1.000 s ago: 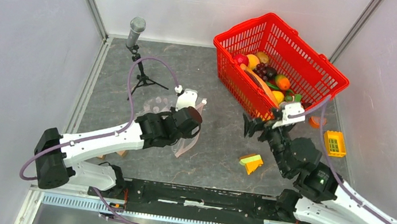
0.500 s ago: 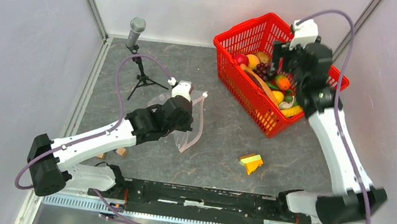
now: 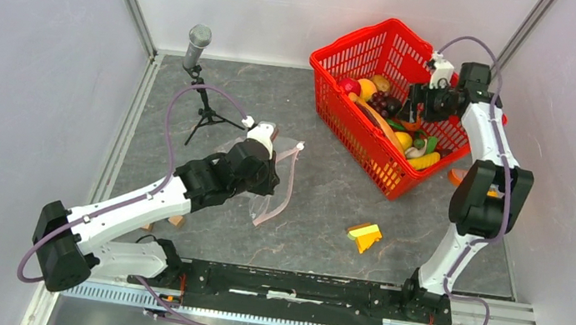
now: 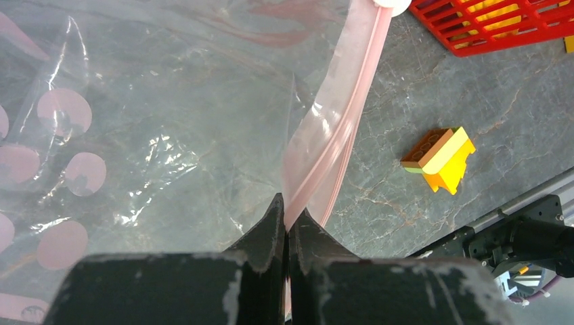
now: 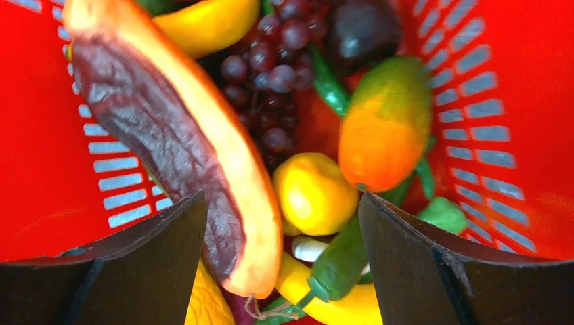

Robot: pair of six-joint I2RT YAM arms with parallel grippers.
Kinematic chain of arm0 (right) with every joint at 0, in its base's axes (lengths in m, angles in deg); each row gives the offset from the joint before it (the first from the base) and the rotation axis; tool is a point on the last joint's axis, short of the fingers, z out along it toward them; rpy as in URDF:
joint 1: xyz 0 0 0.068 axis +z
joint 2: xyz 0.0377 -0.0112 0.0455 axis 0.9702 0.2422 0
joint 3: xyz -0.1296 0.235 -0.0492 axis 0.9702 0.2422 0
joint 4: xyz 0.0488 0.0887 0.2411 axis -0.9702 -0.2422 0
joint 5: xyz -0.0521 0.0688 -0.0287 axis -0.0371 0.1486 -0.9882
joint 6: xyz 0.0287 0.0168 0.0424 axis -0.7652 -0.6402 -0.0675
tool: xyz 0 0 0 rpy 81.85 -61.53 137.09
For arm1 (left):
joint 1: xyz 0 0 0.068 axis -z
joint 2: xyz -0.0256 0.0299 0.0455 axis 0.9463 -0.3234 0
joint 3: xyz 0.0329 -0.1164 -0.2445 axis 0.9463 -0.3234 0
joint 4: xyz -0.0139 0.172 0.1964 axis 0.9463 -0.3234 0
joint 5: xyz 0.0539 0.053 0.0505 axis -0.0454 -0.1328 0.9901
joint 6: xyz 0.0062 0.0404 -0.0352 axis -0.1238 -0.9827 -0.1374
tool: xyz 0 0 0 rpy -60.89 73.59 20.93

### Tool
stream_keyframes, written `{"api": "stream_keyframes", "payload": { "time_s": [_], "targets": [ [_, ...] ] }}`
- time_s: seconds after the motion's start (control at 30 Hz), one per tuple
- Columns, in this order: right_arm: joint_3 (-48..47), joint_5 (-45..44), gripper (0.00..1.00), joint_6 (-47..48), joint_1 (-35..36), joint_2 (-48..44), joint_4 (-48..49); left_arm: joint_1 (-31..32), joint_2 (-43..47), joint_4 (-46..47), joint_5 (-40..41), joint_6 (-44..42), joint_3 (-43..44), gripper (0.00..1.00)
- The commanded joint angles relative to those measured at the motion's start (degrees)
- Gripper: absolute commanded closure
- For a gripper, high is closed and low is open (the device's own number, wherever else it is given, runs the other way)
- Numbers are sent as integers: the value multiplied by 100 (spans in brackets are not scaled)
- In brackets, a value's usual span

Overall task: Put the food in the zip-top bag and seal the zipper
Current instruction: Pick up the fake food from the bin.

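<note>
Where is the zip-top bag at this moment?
In the top view the zip-top bag is left of centre, its pink zipper pinched in the left pincer, apart from the red basket.

1 red basket (image 3: 359, 138), 1 dotted bag (image 4: 169, 135), 1 mic (image 3: 199, 36) on tripod, 1 yellow-orange block (image 3: 365, 236), 1 grape bunch (image 5: 271, 88).

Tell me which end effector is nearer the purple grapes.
Right end effector: open above the grapes in the basket. Left end effector: well apart, shut on the zipper.
</note>
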Motion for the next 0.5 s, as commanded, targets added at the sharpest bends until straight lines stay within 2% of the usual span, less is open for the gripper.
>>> {"api": "stream_keyframes", "payload": {
  "time_s": [0.0, 0.13, 0.27, 0.47],
  "targets": [
    [-311, 754, 13, 771, 137, 301, -840, -87, 192, 179, -191, -195, 13, 98],
    [-98, 471, 10, 1204, 381, 395, -976, -148, 139, 70, -274, -326, 139, 98],
    [-272, 256, 9, 1431, 599, 794, -1179, -183, -71, -84, -341, -453, 376, 98],
    [-183, 587, 12, 1627, 690, 1098, -1215, -178, -10, 46, -394, -325, 231, 98]
  ]
}}
